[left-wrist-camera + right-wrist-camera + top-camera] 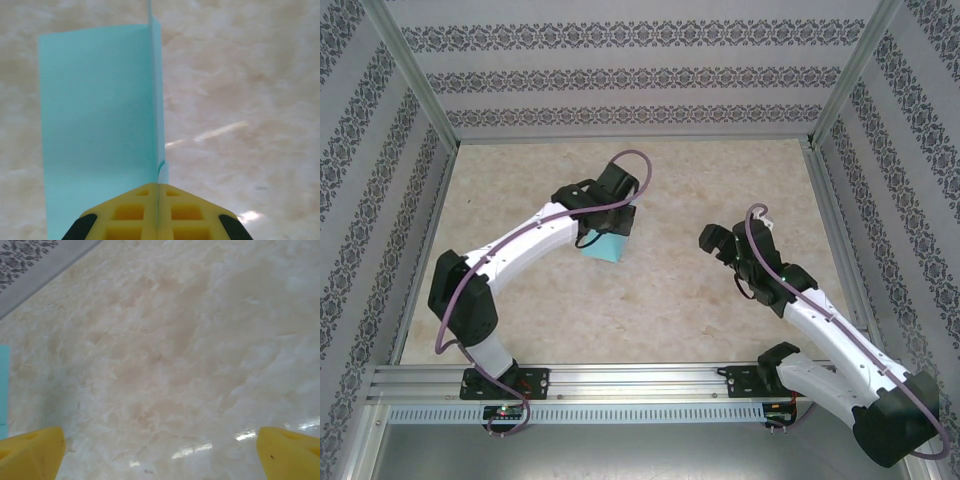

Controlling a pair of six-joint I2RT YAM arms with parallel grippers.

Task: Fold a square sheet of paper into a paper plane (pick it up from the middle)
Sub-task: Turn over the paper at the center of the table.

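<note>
Left hand (157, 192) pinches the creased sheet (95, 110), maybe touching the marbled tabletop (240, 100); right hand (160, 455) wide, patterned walls (620, 80) around.

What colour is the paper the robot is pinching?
The paper is turquoise-blue, clearest in the left wrist view.

White arm links (525, 240), black joints (460, 300), looping purple cables (638, 155), ribbed yellow pincer fingers (125, 215)

paper (605, 248) under left gripper (158, 196), left of right gripper (710, 240)
</note>
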